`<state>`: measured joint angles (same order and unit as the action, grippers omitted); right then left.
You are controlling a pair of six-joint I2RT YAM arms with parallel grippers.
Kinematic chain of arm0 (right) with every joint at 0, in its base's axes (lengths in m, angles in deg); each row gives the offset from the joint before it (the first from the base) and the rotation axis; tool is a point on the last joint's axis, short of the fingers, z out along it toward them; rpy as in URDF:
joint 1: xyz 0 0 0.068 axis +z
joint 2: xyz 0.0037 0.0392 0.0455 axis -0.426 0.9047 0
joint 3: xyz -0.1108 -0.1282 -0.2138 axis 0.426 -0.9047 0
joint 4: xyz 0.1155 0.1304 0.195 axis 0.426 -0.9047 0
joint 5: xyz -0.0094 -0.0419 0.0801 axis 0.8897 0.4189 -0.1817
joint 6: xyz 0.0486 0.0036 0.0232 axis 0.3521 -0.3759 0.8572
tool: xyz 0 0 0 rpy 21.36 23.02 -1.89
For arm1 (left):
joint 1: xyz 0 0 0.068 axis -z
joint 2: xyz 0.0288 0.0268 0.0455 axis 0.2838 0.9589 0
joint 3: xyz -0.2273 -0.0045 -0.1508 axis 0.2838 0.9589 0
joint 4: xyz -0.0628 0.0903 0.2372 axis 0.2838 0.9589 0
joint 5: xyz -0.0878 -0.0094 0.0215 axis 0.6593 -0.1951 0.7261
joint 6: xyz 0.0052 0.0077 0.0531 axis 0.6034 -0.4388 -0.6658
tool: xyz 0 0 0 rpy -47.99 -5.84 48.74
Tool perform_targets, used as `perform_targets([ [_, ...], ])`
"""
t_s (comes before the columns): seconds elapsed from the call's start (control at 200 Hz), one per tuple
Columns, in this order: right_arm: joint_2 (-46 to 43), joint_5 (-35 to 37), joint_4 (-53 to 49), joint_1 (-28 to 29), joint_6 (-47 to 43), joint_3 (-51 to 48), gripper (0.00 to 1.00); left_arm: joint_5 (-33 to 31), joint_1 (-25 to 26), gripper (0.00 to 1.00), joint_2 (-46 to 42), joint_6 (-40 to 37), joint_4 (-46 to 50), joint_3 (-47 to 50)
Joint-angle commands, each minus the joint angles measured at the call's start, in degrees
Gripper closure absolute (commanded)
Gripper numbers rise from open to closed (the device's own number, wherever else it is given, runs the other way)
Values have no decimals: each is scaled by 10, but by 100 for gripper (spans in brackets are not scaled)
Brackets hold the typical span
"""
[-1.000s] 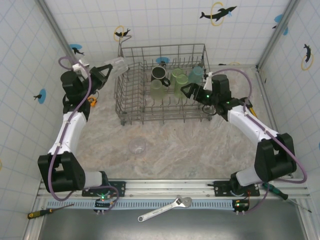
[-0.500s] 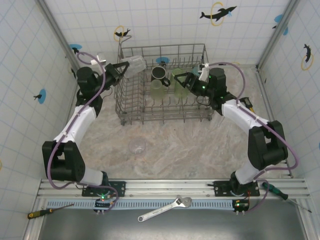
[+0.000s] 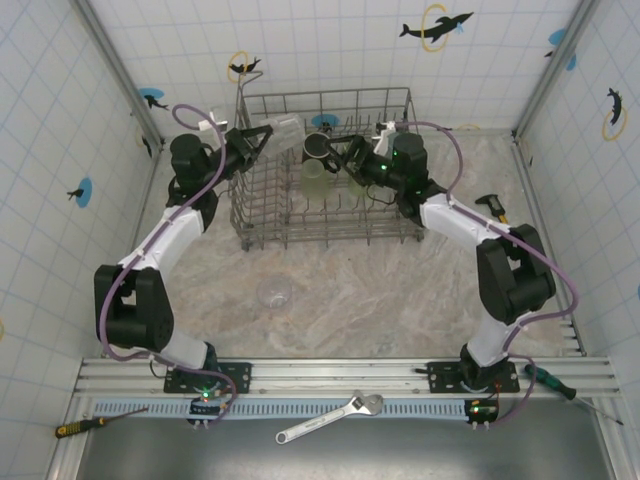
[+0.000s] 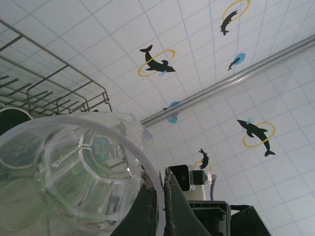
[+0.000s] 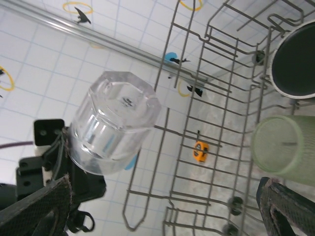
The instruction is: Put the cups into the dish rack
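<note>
The left gripper (image 3: 262,137) sits at the upper left of the top view, clenched on the rim of a clear cup (image 3: 283,130). In the left wrist view its fingers (image 4: 156,209) pinch the cup's (image 4: 74,172) wall at bottom centre, one inside the rim and one outside. The cup lies on its side. It seems to hang over the left end of the rack (image 3: 320,225), though I cannot tell if it touches the wires.

In the right wrist view, the same cup (image 5: 113,123) shows its base at left of centre, tilted. The left gripper (image 5: 61,155) is at its mouth end, at lower left.

The right gripper (image 3: 347,157) reaches into the rack from the right, at upper centre of the top view. Its jaws are spread wide and hold nothing. In its own view its fingers (image 5: 34,209) sit in the two lower corners, with the rack's (image 5: 197,132) wires between them.

A black mug (image 3: 318,147) stands in the rack's far row. A green cup (image 3: 314,178) is just below it in the frame. Both appear at the right edge of the right wrist view, the mug (image 5: 295,64) above the green cup (image 5: 283,147).

Another clear cup (image 3: 273,292) lies on the table (image 3: 400,310), below the rack in the frame and well apart from it.
</note>
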<state>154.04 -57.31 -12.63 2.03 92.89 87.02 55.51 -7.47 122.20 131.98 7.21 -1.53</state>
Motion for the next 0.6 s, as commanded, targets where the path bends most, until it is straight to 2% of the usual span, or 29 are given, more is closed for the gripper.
perform_targets([
  [0.0, 25, 31, 49, 7, 61, 31, 1, -4, 5, 100, 4, 7, -67, -2],
  [0.165, 58, 37, 63, 20, 107, 69, 7, -8, 14, 100, 9, 15, -80, 4],
  [0.285, 81, 36, 68, 30, 123, 96, 7, -15, 22, 100, 11, 16, -82, 6],
  [0.375, 94, 36, 77, 37, 136, 109, 0, -19, 28, 100, 14, 17, -83, 5],
  [0.595, 106, 55, 101, 50, 155, 115, 1, -23, 30, 100, 20, 24, -85, 14],
])
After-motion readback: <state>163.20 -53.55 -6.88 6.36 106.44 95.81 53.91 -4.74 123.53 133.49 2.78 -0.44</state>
